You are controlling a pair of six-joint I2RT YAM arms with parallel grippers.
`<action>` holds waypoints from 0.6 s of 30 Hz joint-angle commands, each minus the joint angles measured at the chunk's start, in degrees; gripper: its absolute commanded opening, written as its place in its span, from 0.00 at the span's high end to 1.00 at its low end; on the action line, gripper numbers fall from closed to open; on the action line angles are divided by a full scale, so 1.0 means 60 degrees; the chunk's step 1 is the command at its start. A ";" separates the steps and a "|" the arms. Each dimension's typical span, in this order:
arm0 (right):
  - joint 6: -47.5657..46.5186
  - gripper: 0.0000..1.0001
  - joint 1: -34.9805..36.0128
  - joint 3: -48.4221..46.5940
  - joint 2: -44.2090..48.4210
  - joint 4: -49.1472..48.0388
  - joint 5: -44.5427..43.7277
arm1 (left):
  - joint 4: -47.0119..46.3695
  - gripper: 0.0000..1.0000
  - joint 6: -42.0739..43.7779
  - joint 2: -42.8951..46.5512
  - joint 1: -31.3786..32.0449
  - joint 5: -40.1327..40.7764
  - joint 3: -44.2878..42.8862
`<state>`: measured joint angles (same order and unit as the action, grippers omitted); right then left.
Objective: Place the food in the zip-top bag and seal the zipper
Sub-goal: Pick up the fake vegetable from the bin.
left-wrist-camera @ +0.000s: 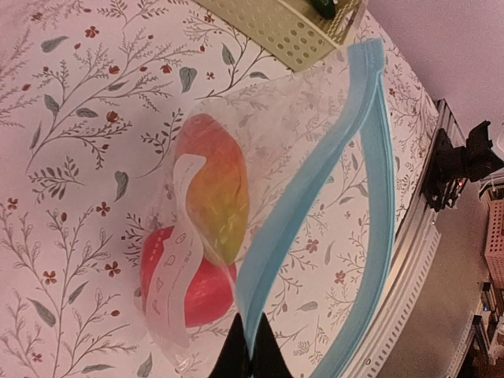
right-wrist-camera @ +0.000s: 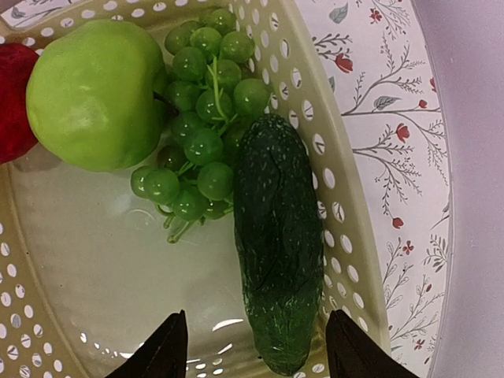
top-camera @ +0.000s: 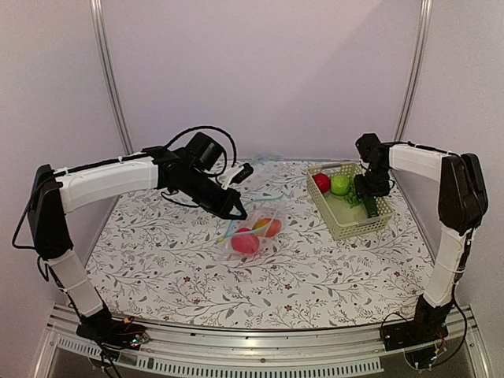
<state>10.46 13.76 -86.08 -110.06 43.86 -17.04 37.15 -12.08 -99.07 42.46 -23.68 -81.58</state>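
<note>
The clear zip-top bag (top-camera: 257, 231) lies mid-table with a round red fruit (top-camera: 245, 243) and an orange-red oval piece (top-camera: 268, 227) inside. In the left wrist view both show through the plastic, the red fruit (left-wrist-camera: 193, 283) and the oval piece (left-wrist-camera: 214, 189). My left gripper (top-camera: 237, 212) is shut on the light blue zipper (left-wrist-camera: 311, 201) partway along one side of the mouth (left-wrist-camera: 250, 356), and the mouth gapes open. My right gripper (right-wrist-camera: 257, 348) is open inside the basket, its fingers either side of the near end of the dark green cucumber (right-wrist-camera: 279, 244). The cucumber lies along the basket wall.
The cream perforated basket (top-camera: 352, 224) stands at the right. It also holds a bright green apple (right-wrist-camera: 94, 90), a green grape bunch (right-wrist-camera: 198, 118) touching the cucumber, and a dark red piece (right-wrist-camera: 11, 102). The basket's corner (left-wrist-camera: 293, 30) is just beyond the bag.
</note>
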 commanded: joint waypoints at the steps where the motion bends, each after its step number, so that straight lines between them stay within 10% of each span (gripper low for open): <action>1: -0.0062 0.40 -0.0156 0.0021 -0.0301 -0.0008 -0.0276 | -0.0064 1.00 0.0107 0.0177 -0.0147 -0.0032 0.0018; 18: -0.0207 0.45 -0.0414 0.0164 -0.1222 -0.0560 -0.0595 | -0.0071 1.00 0.0069 0.0143 -0.0147 -0.0066 0.0018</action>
<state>9.67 11.86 -85.52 -115.87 42.13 -18.74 37.15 -12.08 -99.04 42.46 -23.73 -81.58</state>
